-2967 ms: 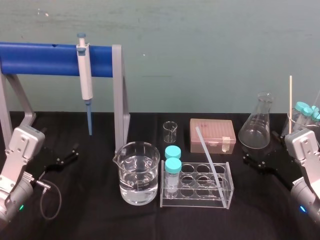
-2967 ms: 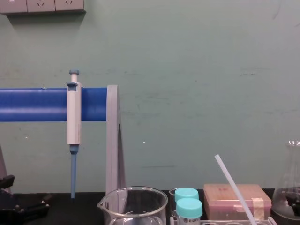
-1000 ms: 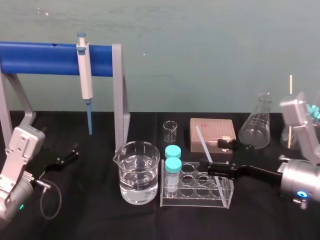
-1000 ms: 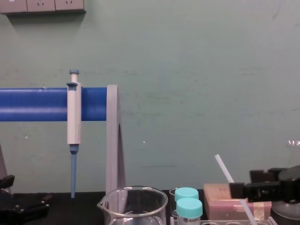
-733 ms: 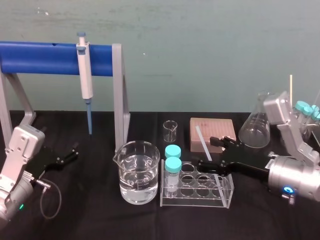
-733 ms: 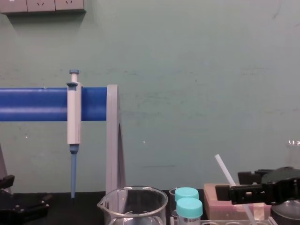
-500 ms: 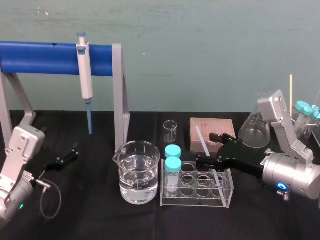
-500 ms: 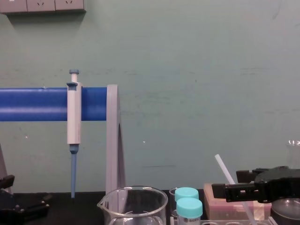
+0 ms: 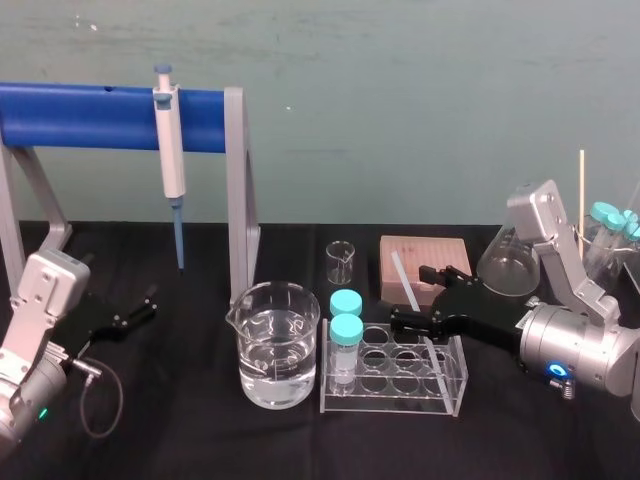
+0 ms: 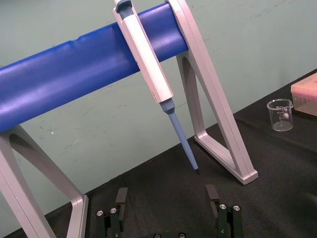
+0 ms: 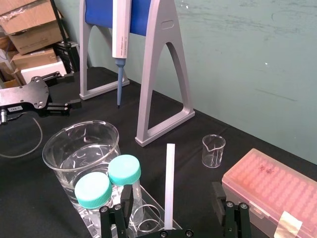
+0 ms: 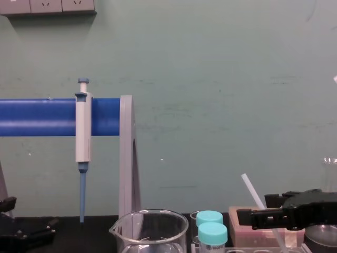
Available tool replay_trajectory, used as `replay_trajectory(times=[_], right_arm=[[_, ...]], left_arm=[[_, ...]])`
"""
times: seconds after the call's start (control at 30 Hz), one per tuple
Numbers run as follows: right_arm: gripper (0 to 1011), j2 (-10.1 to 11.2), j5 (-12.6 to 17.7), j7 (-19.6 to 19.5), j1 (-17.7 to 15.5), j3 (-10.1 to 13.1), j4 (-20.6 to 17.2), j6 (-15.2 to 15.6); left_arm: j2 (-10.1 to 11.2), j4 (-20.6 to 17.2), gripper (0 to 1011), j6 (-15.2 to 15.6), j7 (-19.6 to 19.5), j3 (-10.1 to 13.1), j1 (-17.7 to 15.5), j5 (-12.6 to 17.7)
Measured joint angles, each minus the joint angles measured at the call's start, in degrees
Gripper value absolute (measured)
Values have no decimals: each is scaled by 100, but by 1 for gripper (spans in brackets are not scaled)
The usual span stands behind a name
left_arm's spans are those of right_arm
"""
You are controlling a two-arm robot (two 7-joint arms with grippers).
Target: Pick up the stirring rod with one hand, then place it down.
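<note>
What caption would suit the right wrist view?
Open right gripper flanks the stirring rod standing in the tube rack; left gripper rests parked beyond the beaker.

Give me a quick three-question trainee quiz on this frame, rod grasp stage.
1. True or false: the right end effector is shut on the stirring rod.
2. The rod is: A lying flat; B leaning in the clear rack; C lifted free of everything.
3. How many teal-capped tubes stand in the rack?
Key: 1 false, it is open with a finger on each side of the rod, while the left end effector sits parked far left; 2 B; 3 two.
</note>
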Motion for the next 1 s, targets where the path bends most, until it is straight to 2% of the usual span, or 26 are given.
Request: replay_trajectory(times=[0.3, 0.47, 0.53, 0.77, 0.87, 0.93, 1.0], right_arm=[[995, 2, 7, 0, 0, 0, 0, 0], [907, 4, 11, -1, -1, 3, 0, 0], [824, 6, 14, -3, -2, 3, -1, 0], [638, 9, 21, -4, -6, 3, -4, -1], [517, 10, 24, -4, -7, 3, -6, -1], [479, 10, 25, -4, -7, 3, -7, -1], [393, 10, 27, -4, -7, 3, -8, -1]], left_arm=[[0, 0, 1000, 0, 0, 0, 0, 0], [0, 0, 1000, 0, 0, 0, 0, 0], [0, 0, 1000, 0, 0, 0, 0, 0], [0, 0, 1000, 0, 0, 0, 0, 0], [0, 0, 1000, 0, 0, 0, 0, 0], [0, 0, 1000, 0, 0, 0, 0, 0], [0, 0, 1000, 0, 0, 0, 0, 0]])
